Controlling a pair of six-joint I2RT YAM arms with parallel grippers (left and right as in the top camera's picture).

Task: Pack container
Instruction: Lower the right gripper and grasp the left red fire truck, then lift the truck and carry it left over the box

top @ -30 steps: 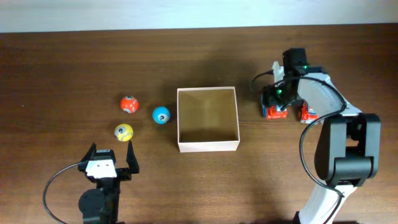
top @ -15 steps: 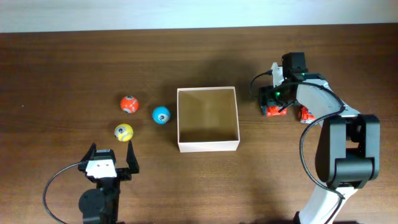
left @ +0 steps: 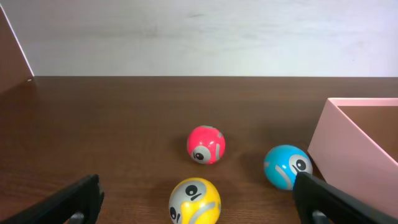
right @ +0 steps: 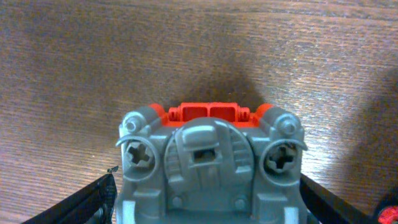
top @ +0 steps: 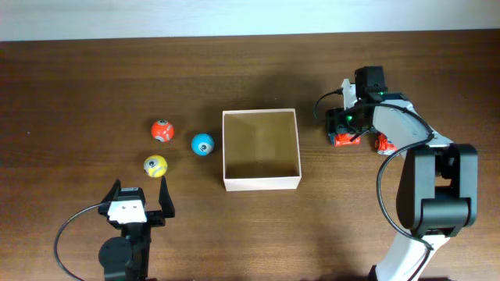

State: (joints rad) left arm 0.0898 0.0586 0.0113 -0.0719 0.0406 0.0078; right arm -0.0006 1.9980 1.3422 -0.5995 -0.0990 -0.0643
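Note:
The container (top: 262, 183), a square pale box with a tan floor, stands mid-table and holds nothing; its wall shows at the right of the left wrist view (left: 354, 143). My right gripper (top: 344, 129) is open and straddles a red and grey toy car (top: 342, 141) on the table right of the box. In the right wrist view the car (right: 208, 162) fills the gap between the fingers (right: 205, 202). My left gripper (top: 141, 192) is open and empty, just short of a yellow ball (top: 155, 165).
An orange-red ball (top: 162, 130) and a blue ball (top: 202, 144) lie left of the box. They also show in the left wrist view, red (left: 206, 144), blue (left: 288, 167), yellow (left: 194, 205). A second red car (top: 383, 143) sits right of the first.
The right gripper shifted slightly left and settled around the toy car, then stayed still. The left arm, the balls and the box have not moved.

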